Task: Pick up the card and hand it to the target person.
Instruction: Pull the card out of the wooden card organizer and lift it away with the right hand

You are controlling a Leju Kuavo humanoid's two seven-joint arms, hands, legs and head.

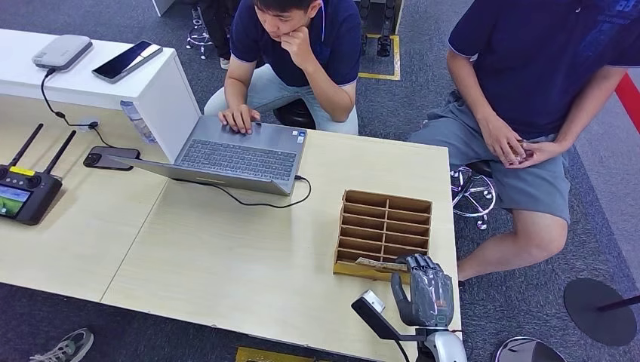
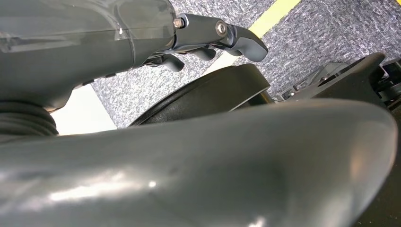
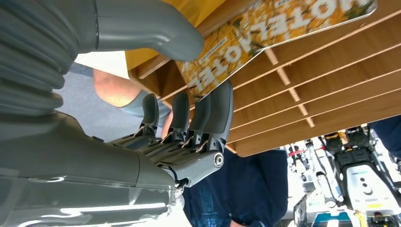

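Fingers (image 3: 215,111) reach card (image 3: 265,33) in wooden rack (image 1: 385,226).

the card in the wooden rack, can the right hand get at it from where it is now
Probably yes: the right hand is already at the card, thumb on one side and fingers on the other, at the wooden rack's front edge, with nothing between them.

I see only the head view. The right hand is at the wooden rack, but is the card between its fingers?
Observer: The wrist view shows the card between the right hand thumb and fingers; a firm pinch I cannot confirm.
Operator: What is printed on it?
Observer: A yellow-orange picture with the word HOTEL.
Operator: And the left hand?
Observer: The left hand hangs over grey carpet, holding nothing.
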